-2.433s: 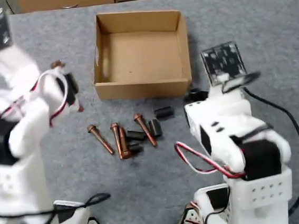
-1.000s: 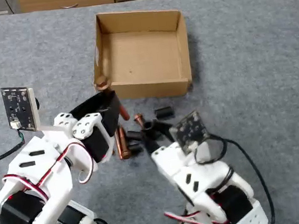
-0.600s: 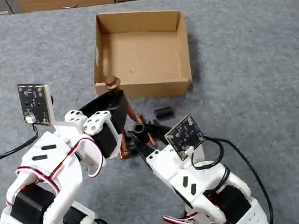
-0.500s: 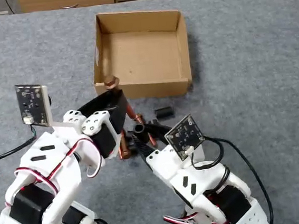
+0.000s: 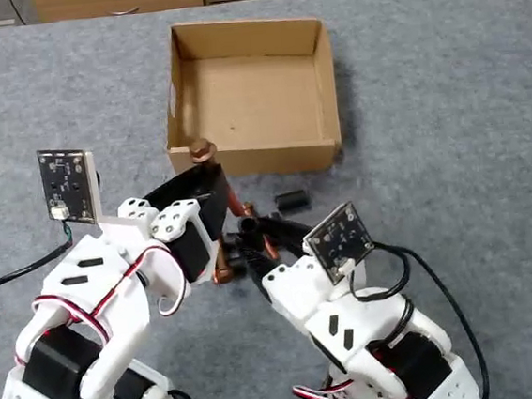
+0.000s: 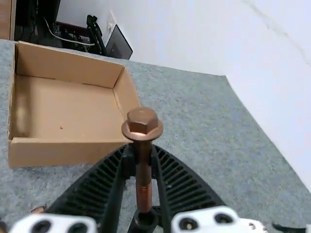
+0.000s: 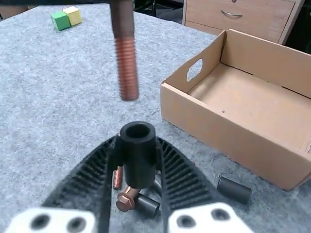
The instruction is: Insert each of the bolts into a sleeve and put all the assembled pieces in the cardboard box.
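Observation:
My left gripper (image 5: 215, 184) is shut on a copper bolt (image 5: 203, 153), head up and tilted, in front of the cardboard box (image 5: 253, 158). In the left wrist view the bolt (image 6: 142, 125) stands between the fingers with the box (image 6: 63, 151) behind it. My right gripper (image 5: 251, 235) is shut on a black sleeve (image 5: 248, 227), held upright just below the bolt's tip. The right wrist view has the sleeve (image 7: 137, 150) with its bore facing up, and the bolt's threaded end (image 7: 125, 68) hanging a little above it and slightly to one side, apart from it.
A loose black sleeve (image 5: 291, 200) lies before the box front. Other bolts (image 5: 222, 272) and sleeves lie on the grey carpet under the grippers. Green and yellow blocks (image 7: 65, 17) sit far off. The box (image 7: 218, 131) holds nothing.
The left arm swung in from the far left with the bolt. The right arm came in leftward with the sleeve beneath it. In the last half second both shifted only slightly.

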Available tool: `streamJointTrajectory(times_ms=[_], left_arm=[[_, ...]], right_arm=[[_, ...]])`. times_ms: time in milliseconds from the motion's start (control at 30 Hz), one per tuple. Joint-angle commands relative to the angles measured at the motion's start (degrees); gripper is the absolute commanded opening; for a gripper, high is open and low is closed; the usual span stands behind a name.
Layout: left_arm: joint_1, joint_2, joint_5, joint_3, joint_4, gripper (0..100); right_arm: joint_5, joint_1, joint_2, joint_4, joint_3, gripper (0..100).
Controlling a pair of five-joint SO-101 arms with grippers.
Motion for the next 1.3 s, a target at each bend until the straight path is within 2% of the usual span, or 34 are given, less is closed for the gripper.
streamJointTrajectory(times_ms=[0,1267], left_arm=[[0.5,-0.7,0.3,0.4,-1.2,2],[4.8,-0.7,-0.1,3.8,2.8,2]], right_arm=[[-0.7,-0.5,-0.8,-1.2,-3.3,0.2],[-0.5,-0.7,-0.8,1.1,-3.6,0.2]])
